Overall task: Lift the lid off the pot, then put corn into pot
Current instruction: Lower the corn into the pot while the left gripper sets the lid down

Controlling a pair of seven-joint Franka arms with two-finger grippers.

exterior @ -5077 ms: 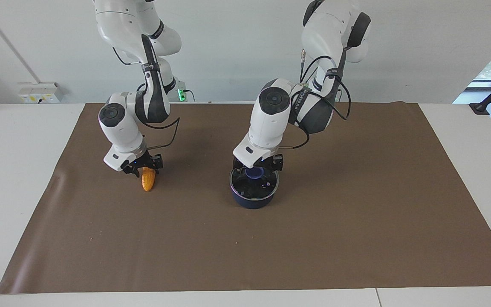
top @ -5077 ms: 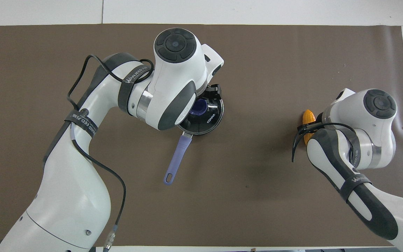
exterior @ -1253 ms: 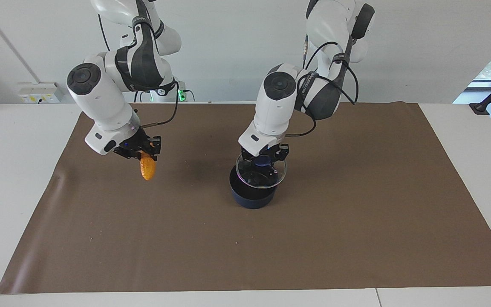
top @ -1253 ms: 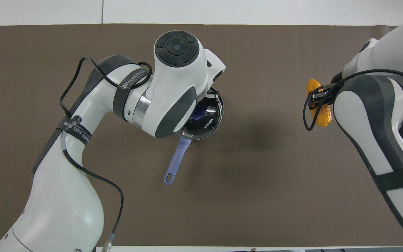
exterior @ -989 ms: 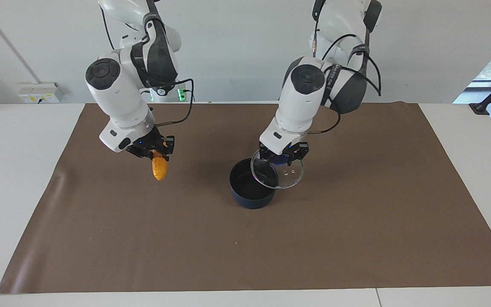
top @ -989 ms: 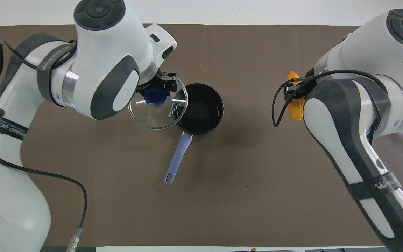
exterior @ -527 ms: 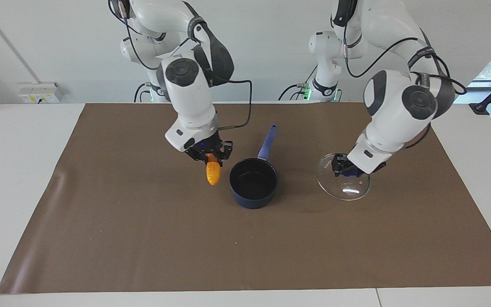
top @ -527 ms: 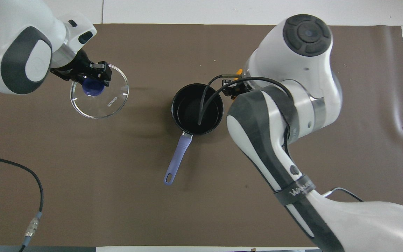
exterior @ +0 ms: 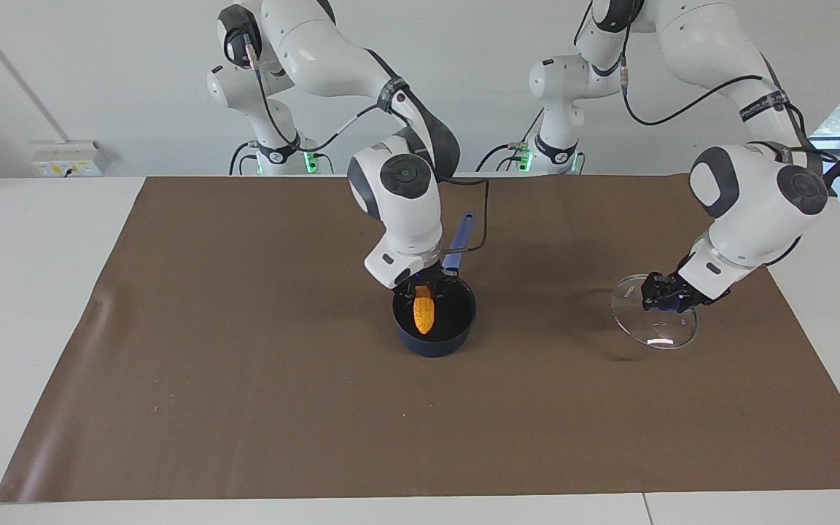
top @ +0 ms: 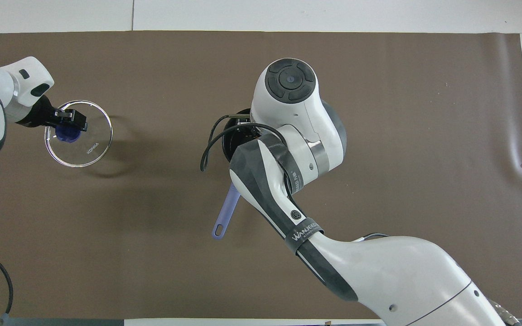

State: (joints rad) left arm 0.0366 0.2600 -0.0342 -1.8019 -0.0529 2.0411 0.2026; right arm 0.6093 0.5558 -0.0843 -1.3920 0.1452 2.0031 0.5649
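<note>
The dark navy pot stands mid-mat, uncovered, its light blue handle pointing toward the robots. My right gripper is just over the pot's mouth, shut on the yellow-orange corn, which hangs upright inside the pot. My left gripper is shut on the blue knob of the glass lid and holds it tilted, low over the mat toward the left arm's end. In the overhead view the lid and handle show; the right arm hides the corn and most of the pot.
A brown mat covers most of the white table. Nothing else lies on the mat.
My right gripper carried the corn from beside the pot to over it and lowered it inside. My left gripper moved the lid farther toward the left arm's end and lower.
</note>
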